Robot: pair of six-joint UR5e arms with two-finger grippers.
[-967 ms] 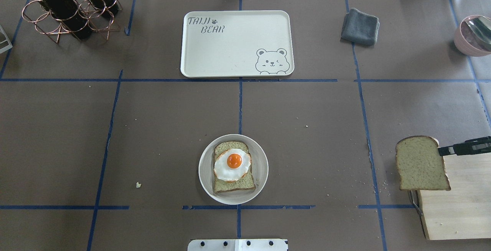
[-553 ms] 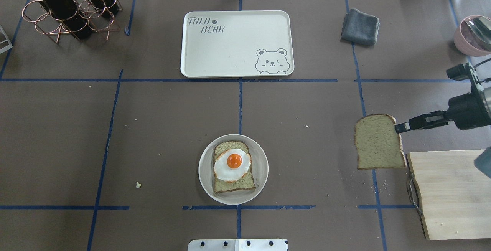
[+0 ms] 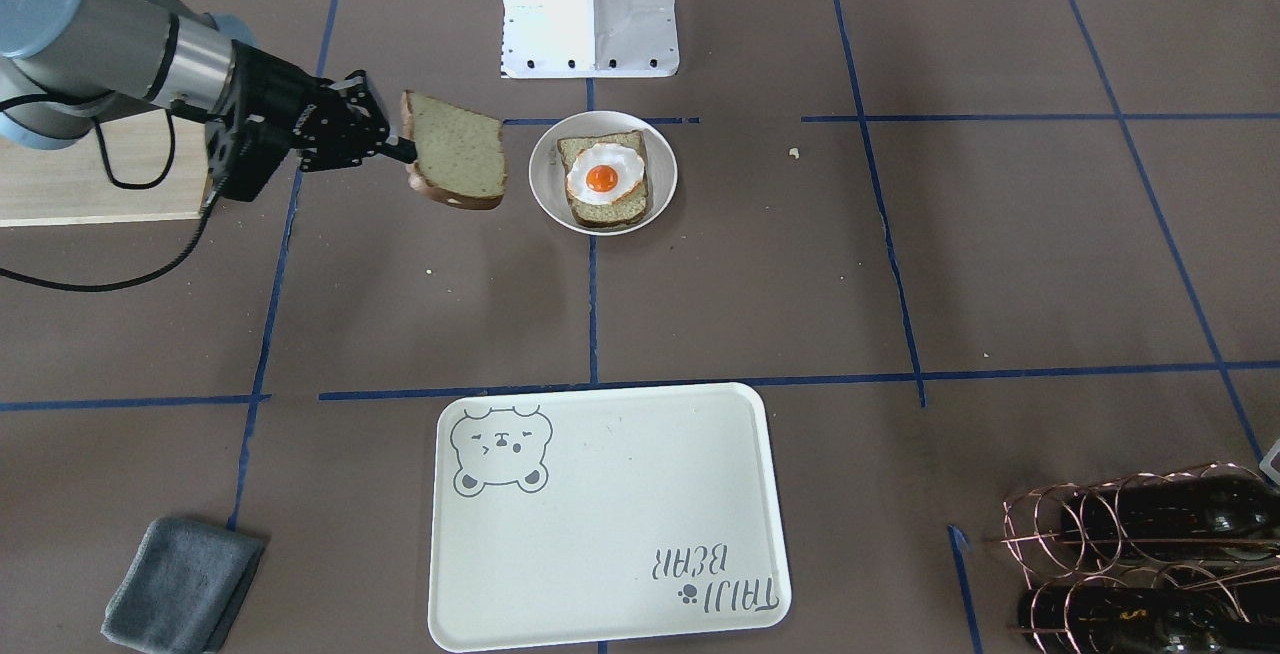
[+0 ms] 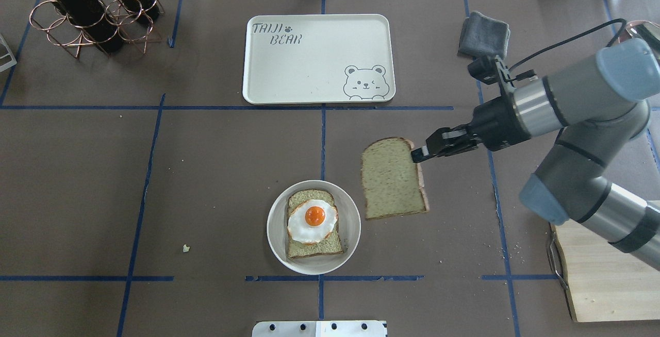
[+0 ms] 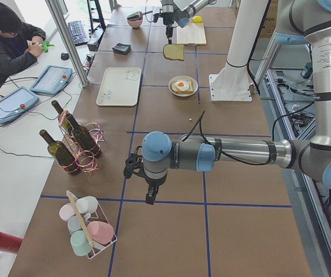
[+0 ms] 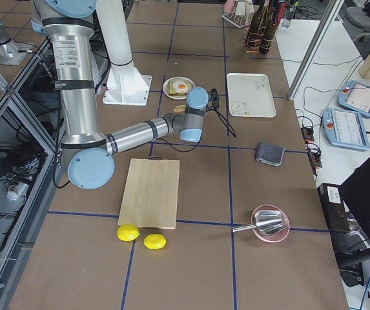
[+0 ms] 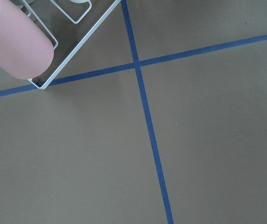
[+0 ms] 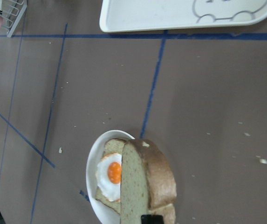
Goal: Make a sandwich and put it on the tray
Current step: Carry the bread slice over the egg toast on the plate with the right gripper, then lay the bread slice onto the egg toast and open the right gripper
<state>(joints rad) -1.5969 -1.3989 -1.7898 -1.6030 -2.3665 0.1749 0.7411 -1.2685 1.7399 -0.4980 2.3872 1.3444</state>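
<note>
Right now the R gripper [image 4: 415, 155] is pinched shut on 1 bread slice [image 4: 393, 180]. It grips the slice by the crust edge and holds it off the table. The 2nd slice [image 4: 314, 247] lies in 1 white plate [image 4: 273, 234] w/ 1 fried egg [image 4: 312, 220] on top, yolk up. In the overhead view the held slice is at approx 2 o'clock from the plate, near its rim and not over it.

1 cream tray [image 4: 309, 64] sits at 12 o'clock from the plate, well apart, w/ the bear drawing in its 4 o'clock corner.

The L gripper [image 5: 149, 199] shows only in the side view, pointing down at the table far from the food. Can't tell if it's open or closed.

Other stuff:
- 1 grey cloth [image 4: 483, 33] at approx 3 o'clock of the tray.
- 1 wooden board [image 4: 603, 275] at approx 3 o'clock of the plate.
- 2 lemons [image 6: 128, 232] near the board's end.
- 1 pink bowl [image 6: 270, 223].
- 3 wine bottles [image 5: 89, 144] grouped at approx 9 o'clock of the tray.
</note>
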